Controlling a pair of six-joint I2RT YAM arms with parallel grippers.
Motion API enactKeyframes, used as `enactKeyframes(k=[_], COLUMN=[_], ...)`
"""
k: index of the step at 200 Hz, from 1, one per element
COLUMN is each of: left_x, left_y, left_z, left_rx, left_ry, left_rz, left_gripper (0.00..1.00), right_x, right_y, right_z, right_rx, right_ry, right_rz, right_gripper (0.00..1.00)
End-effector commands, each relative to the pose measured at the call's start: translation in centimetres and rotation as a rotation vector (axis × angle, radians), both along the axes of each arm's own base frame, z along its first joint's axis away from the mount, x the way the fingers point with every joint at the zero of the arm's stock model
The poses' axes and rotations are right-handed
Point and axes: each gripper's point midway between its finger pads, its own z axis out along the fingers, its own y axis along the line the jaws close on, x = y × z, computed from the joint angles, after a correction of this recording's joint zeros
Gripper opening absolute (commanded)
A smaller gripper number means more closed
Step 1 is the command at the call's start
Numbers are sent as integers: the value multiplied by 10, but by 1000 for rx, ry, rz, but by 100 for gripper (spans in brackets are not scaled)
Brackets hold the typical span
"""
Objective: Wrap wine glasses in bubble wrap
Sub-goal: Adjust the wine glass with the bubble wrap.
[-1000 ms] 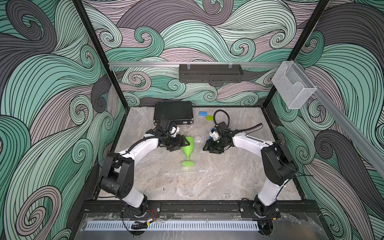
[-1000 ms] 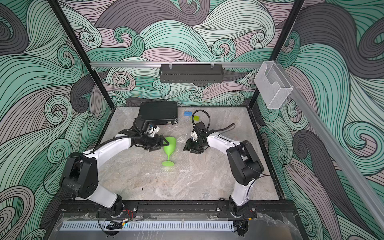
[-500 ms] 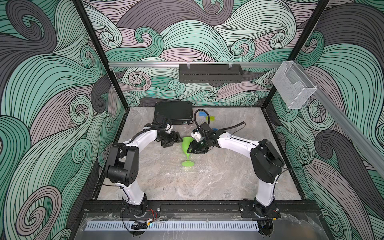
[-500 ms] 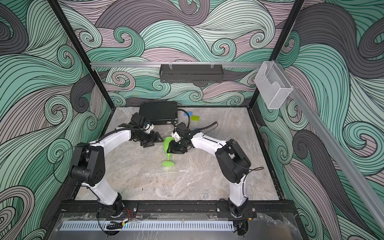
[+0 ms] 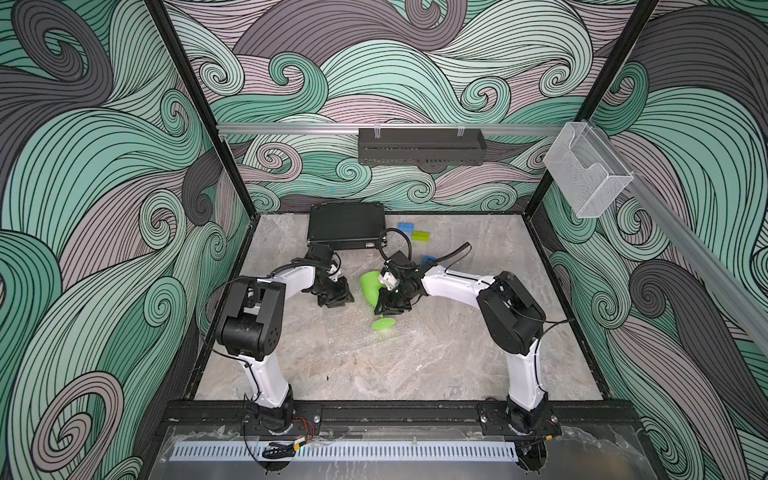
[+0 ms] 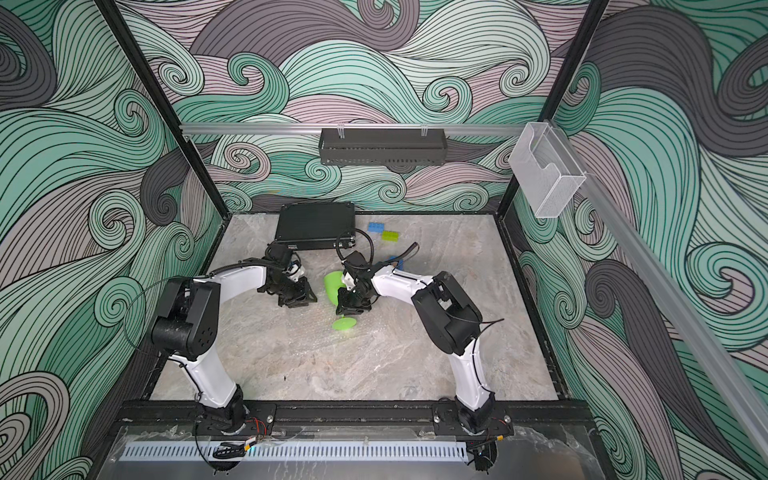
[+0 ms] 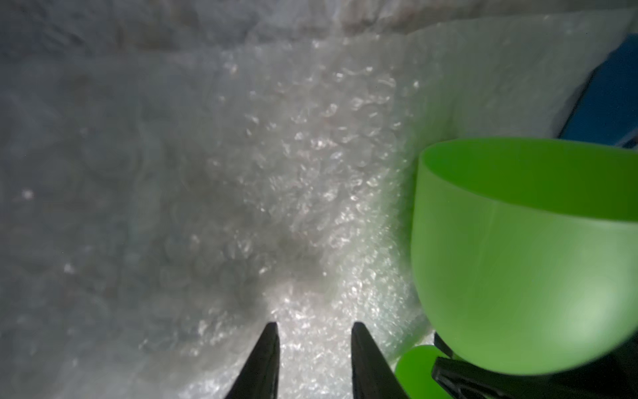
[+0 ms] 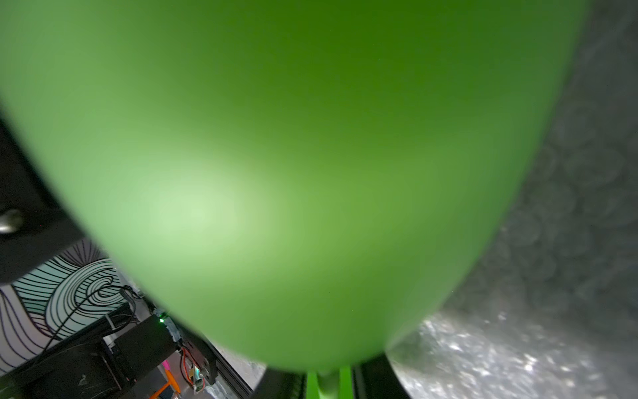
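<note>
In wrist views only, distinct bubble wrap (image 7: 276, 179) beside goblet (image 7: 518, 262)

Both top views are bright, even and sharp. The wrist views are dim and soft: goblet (image 8: 276, 155) blurred, bubble wrap (image 7: 310, 155) glinting.

- In the right wrist view, the goblet (image 8: 276, 155) is a big green blur.
- In both top views, the right gripper (image 5: 387, 308) hides its stem.
- The bubble wrap (image 5: 353, 336) is too faint to see well there.

The lime-green goblet (image 5: 369, 286) is tilted, foot lowest, over the clear bubble wrap (image 7: 276, 172) spread beneath it.
</note>
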Motion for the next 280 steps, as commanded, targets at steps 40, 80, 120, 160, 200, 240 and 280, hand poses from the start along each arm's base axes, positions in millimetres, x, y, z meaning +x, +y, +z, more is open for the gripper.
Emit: enactKeyframes(k=[40, 80, 120, 160, 200, 240, 280], left_x=[22, 30, 29, 26, 27, 24, 24], left_y=[9, 14, 11, 8, 5, 4, 2], left_z=[-9, -10, -9, -6, -6, -9, -5], left_rx=[55, 90, 71, 46, 29, 19, 6], left_ry=[-3, -10, -5, -10, -6, 4, -14], left_rz=[-8, -40, -28, -16, -13, -9, -14], left_gripper=[33, 32, 32, 31, 30, 30, 31], right_x=[-10, -18, -25, -28, -27, -29, -29], right_y=[-15, -23, -17, -4, -5, -6, -6], right_z=[5, 28, 25, 17, 3, -11, -7], right_rx=[-50, -41, -13, -33, -51, -78, -83], right_ry=[14, -11, 30, 40, 64, 99, 87], right_rz=[-12, 10, -33, -39, -76, -116, -104], right_gripper=[8, 5, 5, 6, 5, 9, 26])
